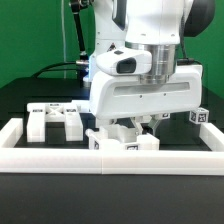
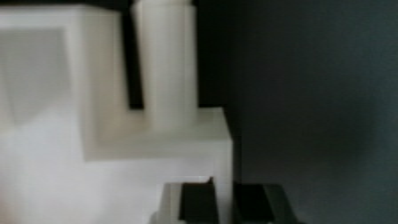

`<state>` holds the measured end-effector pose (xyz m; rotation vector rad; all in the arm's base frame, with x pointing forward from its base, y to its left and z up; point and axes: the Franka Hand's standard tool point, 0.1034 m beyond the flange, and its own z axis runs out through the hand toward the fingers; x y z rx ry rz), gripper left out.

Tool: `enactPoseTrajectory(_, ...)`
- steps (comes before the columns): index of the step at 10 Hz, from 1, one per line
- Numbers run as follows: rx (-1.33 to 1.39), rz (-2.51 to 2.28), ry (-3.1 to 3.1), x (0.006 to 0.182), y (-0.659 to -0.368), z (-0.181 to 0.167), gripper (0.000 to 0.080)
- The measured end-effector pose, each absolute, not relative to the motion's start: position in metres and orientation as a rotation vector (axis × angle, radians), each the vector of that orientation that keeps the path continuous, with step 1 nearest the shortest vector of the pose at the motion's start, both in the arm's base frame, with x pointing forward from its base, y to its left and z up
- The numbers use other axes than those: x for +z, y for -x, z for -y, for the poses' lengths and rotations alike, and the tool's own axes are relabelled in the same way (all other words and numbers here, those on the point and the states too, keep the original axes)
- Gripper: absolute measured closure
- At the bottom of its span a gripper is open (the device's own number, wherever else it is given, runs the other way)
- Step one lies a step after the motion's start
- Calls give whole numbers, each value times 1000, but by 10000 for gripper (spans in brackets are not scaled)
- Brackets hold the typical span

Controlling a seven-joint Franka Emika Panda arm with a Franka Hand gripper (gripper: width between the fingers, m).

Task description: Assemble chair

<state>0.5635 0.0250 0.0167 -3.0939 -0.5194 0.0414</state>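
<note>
One white chair piece [image 2: 160,120] sat just beyond our tool [image 2: 222,192], its jaws pressed nearly together, most likely on a thin part of it.

Exterior view: bright, even light, with glare flattening the white arm [image 1: 140,95] and a soft shadow under the gripper [image 1: 135,127]; wrist view: blurred throughout, the white chair part [image 2: 89,120] ahead of the gripper overexposed, the table [image 2: 320,100] beside it dim.

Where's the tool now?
Exterior view, centre: tool down at a white chair piece, just behind the border frame; other chair pieces sit toward the exterior view's left.
</note>
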Motion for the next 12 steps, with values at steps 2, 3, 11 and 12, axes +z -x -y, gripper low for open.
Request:
enactPoseTrajectory(2,41,519,3094,17,-564,-25,767)
enactPoseTrajectory(3,41,519,3094,17,-564,-25,767)
enactPoseTrajectory(11,17,161,3131,17,-575,-73,767)
enactPoseTrajectory(12,23,144,3132,17,-579,-80,767)
